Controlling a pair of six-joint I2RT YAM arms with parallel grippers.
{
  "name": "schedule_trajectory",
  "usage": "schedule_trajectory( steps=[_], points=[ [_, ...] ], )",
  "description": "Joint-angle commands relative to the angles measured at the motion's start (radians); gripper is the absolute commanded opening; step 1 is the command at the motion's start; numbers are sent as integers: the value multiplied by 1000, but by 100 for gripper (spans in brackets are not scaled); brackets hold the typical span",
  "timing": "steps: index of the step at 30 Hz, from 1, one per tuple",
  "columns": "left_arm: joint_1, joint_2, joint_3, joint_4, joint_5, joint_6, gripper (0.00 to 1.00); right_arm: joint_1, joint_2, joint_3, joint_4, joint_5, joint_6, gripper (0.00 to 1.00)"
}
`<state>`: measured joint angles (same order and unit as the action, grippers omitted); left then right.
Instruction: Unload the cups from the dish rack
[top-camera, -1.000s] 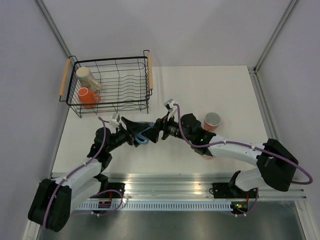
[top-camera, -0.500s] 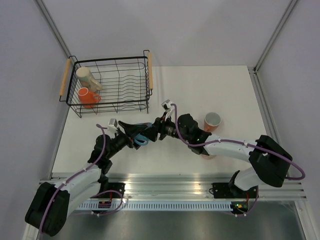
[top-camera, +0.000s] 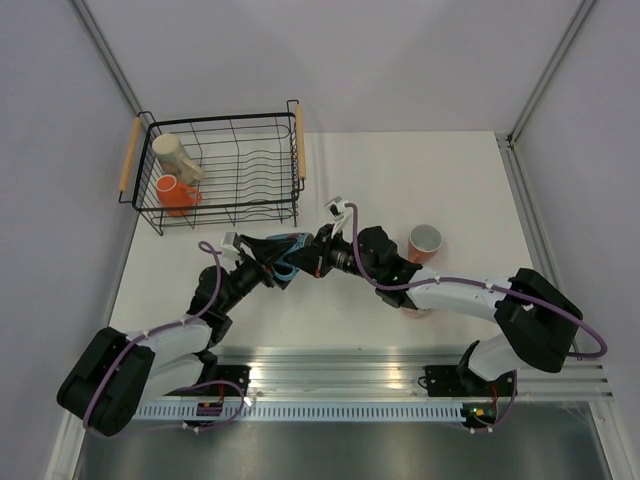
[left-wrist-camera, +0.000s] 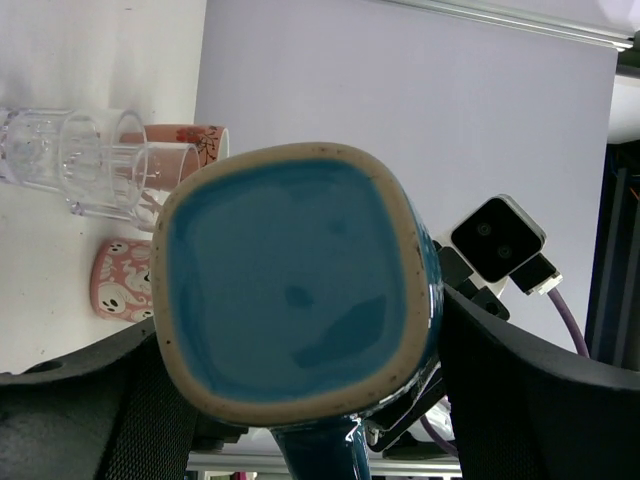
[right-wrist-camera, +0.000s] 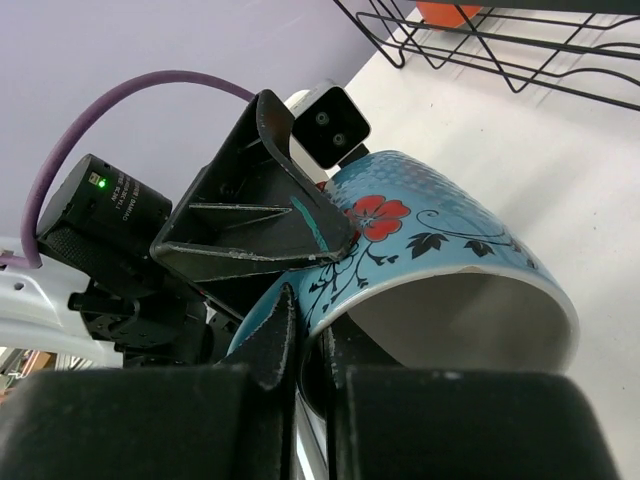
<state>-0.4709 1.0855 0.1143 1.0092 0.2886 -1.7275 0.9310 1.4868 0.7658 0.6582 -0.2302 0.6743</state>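
Top external: blue mug (top-camera: 290, 255) clear of rack (top-camera: 299, 142)

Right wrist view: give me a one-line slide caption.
Handover: right pincer pinches the rim of the blue floral mug while left pincer grips its body.

Left arm (top-camera: 175, 340), right arm (top-camera: 460, 297): white links, black joints, black bases. Purple cable (right-wrist-camera: 150, 82) loops along each. White camera (right-wrist-camera: 330, 122) on each wrist; green light (right-wrist-camera: 94, 182) near the left one. Fingers (left-wrist-camera: 560, 400) black, textured.
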Motion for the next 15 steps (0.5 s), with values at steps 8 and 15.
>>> schedule_trajectory(
  steps=[8,15],
  points=[
    [-43,5,16,89,26,9,50,15,-63,13,47,9,-76,1],
    [-40,-71,-16,3,-44,43,100,14,-163,4,-81,69,-136,1]
  ],
)
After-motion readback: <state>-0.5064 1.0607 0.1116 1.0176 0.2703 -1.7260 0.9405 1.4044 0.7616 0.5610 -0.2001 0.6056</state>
